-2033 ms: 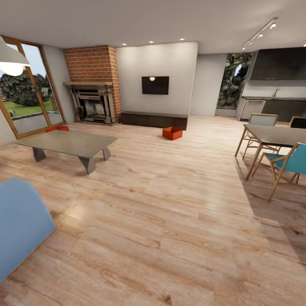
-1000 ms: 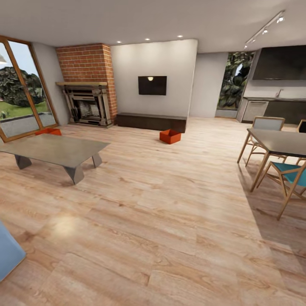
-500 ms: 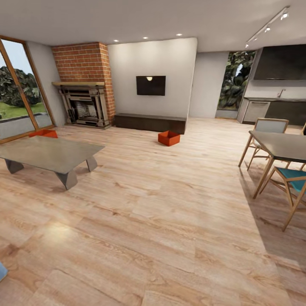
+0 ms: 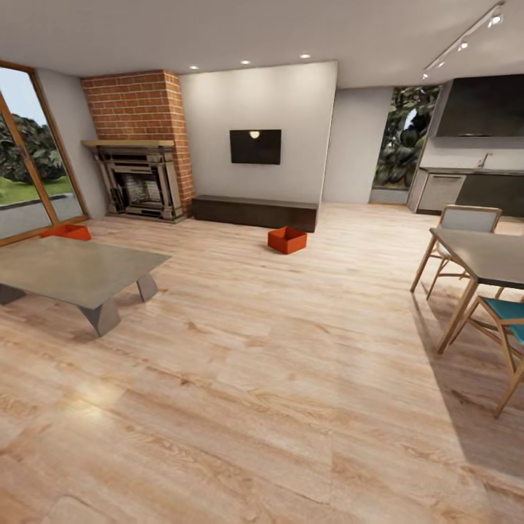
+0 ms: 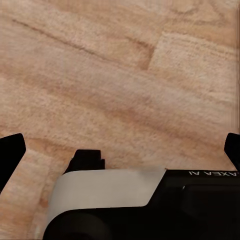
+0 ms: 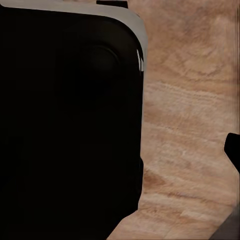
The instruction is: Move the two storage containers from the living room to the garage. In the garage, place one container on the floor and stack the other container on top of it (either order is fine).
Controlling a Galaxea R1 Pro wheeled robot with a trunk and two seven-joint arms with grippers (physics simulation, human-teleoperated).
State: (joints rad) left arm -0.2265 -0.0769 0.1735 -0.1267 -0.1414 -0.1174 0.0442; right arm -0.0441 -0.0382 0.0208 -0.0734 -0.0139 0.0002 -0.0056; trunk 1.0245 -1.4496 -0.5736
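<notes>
Heading toward nearer storage container (image 4: 287, 239), mid-frame before the cabinet (image 4: 255, 212); second container (image 4: 67, 231) sitting at left edge behind coffee table (image 4: 76, 271). Steering between table and dining table (image 4: 484, 256). Left gripper (image 5: 120, 150) fingers probably spread; right unclear.

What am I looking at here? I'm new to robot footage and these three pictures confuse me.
These are simulator renders from a wheeled robot with two arms. The wide picture comes from its head camera, looking across a living room with a light wood plank floor. Two orange-red open-topped plastic bins sit on that floor: one before the long low dark-brown cabinet, at, the other beyond the low grey coffee table, near the window, at. A red brick fireplace and a black wall TV stand behind. The other two pictures come from cameras on each wrist, looking down at the planks past dark parts of the robot. The left gripper's black fingertips sit far apart with nothing between them. Whether the right gripper is open is unclear.
</notes>
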